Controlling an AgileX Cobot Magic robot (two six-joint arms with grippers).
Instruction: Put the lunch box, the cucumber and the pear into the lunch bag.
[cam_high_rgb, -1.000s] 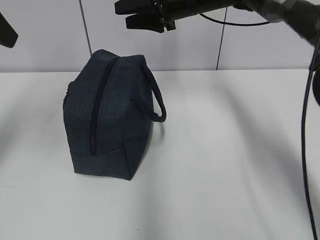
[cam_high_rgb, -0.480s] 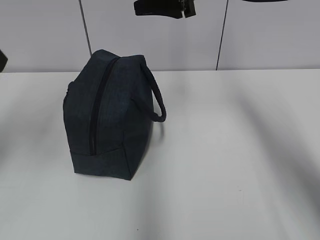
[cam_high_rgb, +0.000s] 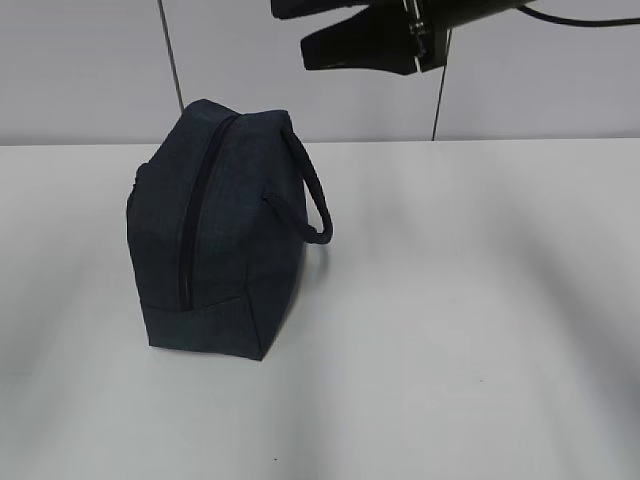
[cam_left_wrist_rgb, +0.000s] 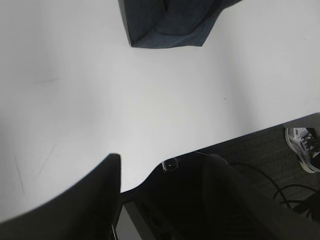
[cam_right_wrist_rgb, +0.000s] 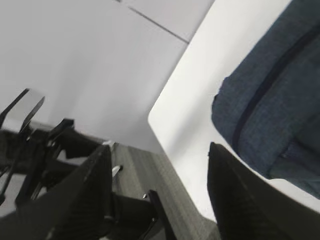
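Note:
The lunch bag (cam_high_rgb: 215, 240) is dark navy fabric and stands upright on the white table, left of the middle. Its zipper runs shut along the top and its loop handle (cam_high_rgb: 312, 200) hangs to the right. My right gripper (cam_high_rgb: 300, 30) hovers high above and behind the bag, open and empty. The right wrist view shows its jaws (cam_right_wrist_rgb: 159, 147) apart, with the bag (cam_right_wrist_rgb: 270, 95) at the right. My left gripper (cam_left_wrist_rgb: 165, 157) is open and empty over the table's edge; the bag's bottom corner (cam_left_wrist_rgb: 170, 25) shows far ahead. The lunch box, the cucumber and the pear are out of view.
The white table (cam_high_rgb: 460, 320) stretches right of and in front of the bag, with a panelled wall behind it. Beyond the table edge, the left wrist view shows cables and a shoe (cam_left_wrist_rgb: 302, 147) on the floor. Dark stands (cam_right_wrist_rgb: 30, 150) are on the floor in the right wrist view.
The right gripper has shifted right along the top of the exterior view and looks larger. The left arm's tip, earlier at the left edge, has left that view. The bag has not moved.

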